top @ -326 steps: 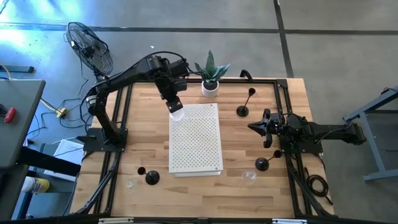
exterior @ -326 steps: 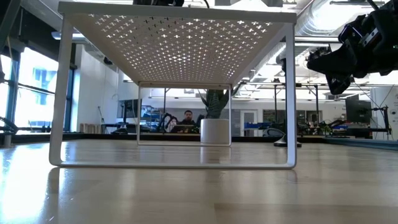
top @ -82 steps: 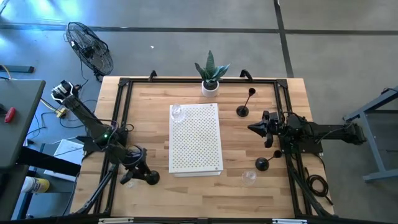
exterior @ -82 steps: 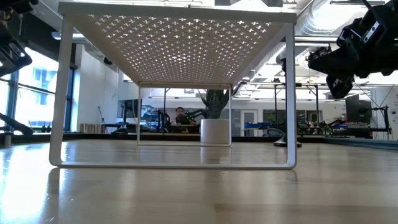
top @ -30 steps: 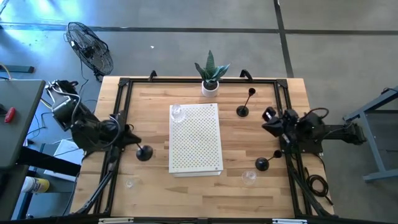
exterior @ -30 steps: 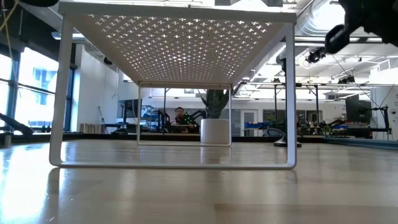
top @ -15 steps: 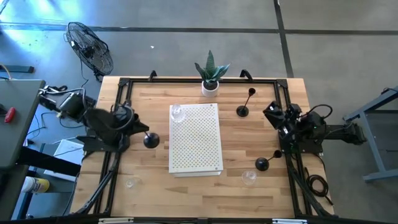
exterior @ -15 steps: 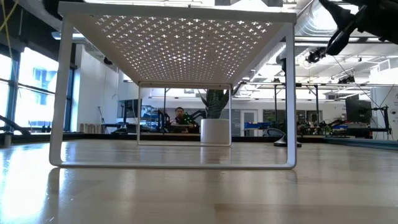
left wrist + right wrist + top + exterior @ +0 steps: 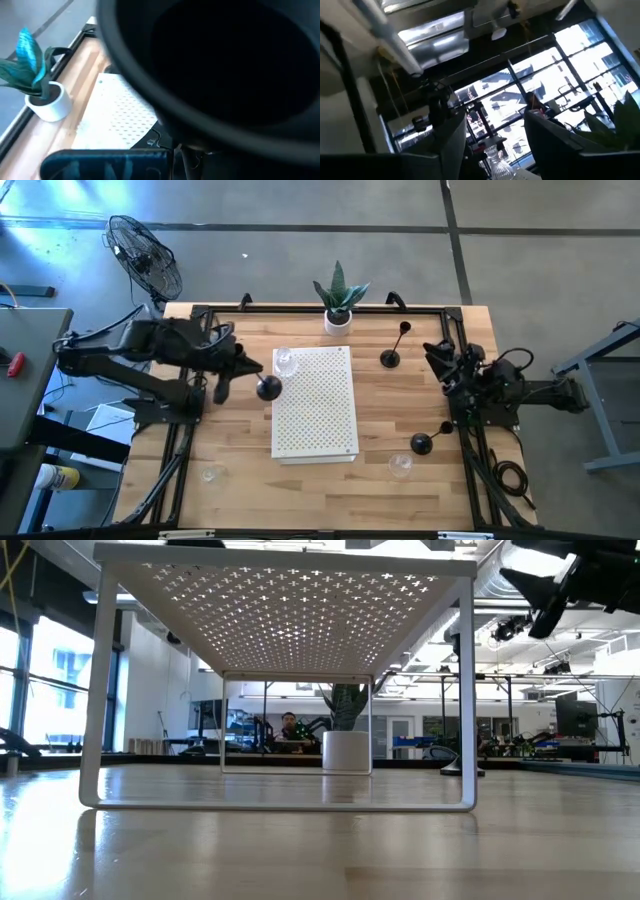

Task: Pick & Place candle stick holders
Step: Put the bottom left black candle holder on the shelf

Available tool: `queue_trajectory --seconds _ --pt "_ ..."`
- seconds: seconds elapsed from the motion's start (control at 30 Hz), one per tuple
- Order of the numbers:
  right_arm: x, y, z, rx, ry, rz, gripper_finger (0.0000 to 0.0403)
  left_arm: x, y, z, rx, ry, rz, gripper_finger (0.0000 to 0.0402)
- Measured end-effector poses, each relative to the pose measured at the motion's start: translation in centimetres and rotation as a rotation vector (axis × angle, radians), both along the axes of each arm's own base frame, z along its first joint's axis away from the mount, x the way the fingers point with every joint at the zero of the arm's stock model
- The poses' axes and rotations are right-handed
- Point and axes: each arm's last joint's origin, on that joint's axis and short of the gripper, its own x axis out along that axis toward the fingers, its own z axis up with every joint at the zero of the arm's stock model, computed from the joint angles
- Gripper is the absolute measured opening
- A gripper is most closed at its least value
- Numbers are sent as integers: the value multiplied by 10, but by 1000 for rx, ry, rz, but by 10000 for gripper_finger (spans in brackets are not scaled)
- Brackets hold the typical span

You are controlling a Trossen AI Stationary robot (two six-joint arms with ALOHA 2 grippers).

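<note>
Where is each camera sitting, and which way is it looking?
High view: above the table, looking straight down; both arms show, the left gripper carrying a black holder beside the white rack.
Low view: at tabletop height, looking level under the rack; an arm shows at top right.
Left wrist view: on the left arm, the holder's dark base filling most of it.
Right wrist view: on the right arm, tilted up at the ceiling, past its open fingers.
Shared: the potted plant shows in the high, low and left wrist views.

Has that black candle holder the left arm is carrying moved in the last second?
Yes. The black candle holder, held by the left gripper, has travelled from near the table's left edge toward the white rack.
</note>
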Motion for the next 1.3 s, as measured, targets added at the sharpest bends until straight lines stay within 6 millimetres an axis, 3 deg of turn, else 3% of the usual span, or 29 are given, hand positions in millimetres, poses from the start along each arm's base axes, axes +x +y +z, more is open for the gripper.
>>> queue_trajectory --seconds 0.1,0.3,0.43,0.57,0.67,0.83,1.07,1.3 --pt "1 4 15 -181 56 57 195 11 6 -4 28 23 -1 4" --pt "12 3 60 -207 372 27 194 39 18 -8 26 -2 -71 4" --pt "32 1 92 -211 547 9 197 53 26 1 27 -56 -121 3" --pt "58 0 120 -270 629 -2 196 68 31 14 41 -63 -153 3" --pt "78 -2 133 -217 651 -27 194 81 32 21 73 -73 -196 3" --pt "105 -4 143 -120 665 -18 195 105 34 22 123 -45 -229 3" --pt "132 -3 131 -125 741 31 197 137 38 24 171 -36 -254 3" --pt "153 -2 126 -143 697 90 197 161 40 28 215 -51 -277 3"
